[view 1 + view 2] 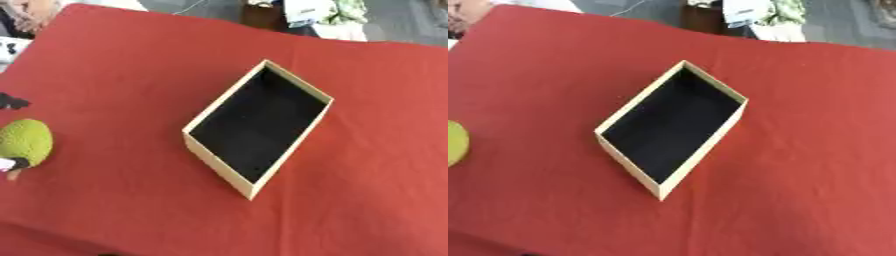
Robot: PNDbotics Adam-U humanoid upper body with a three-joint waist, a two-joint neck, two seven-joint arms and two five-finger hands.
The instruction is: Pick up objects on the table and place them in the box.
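A red cloth point(114, 65) covers the table. A dark bit point(10, 102) pokes in at the left edge. It may be the left hand, but I cannot tell if it is open or shut. Just below it lies a green bumpy ball point(24, 142), half cut off. The open box point(214, 155) is well to its right. It would be best to hold the ball round its middle and lift it over the box wall. The right hand does not show.

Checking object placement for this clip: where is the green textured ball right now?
The green ball lies at the left edge of the left eye view on the red tablecloth, well left of the open box and outside it.
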